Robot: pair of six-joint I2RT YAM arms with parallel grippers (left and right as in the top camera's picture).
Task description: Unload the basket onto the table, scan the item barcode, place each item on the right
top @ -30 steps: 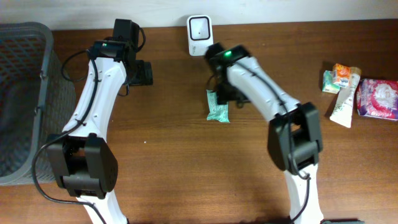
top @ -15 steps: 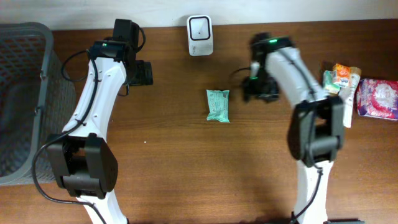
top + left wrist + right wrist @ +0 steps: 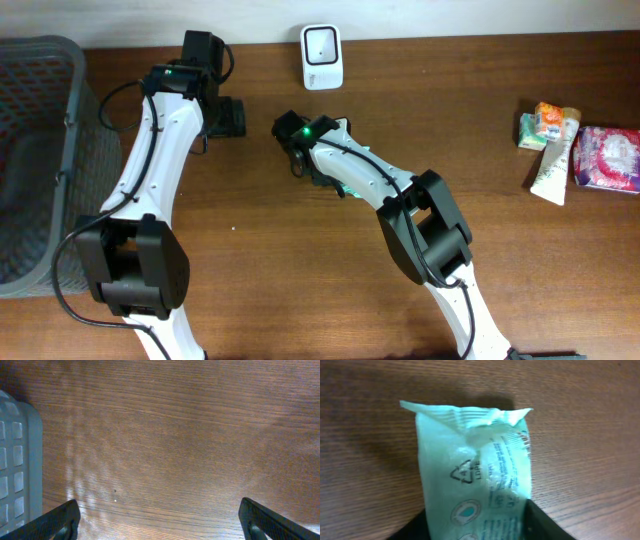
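Overhead, we see the right arm lying over the green packet (only a sliver shows), near the scanner. In the left wrist view, the left gripper hangs with fingers spread wide above the table. In the right wrist view, the right gripper is closing on the green packet from both sides.

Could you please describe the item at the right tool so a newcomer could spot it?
In the middle of the wooden table, in front of the white scanner, the right tool is closing on a small soft packet. It is plain mint green, with a crimped end and a recycling triangle; the packs at the right edge are brighter, orange and pink.
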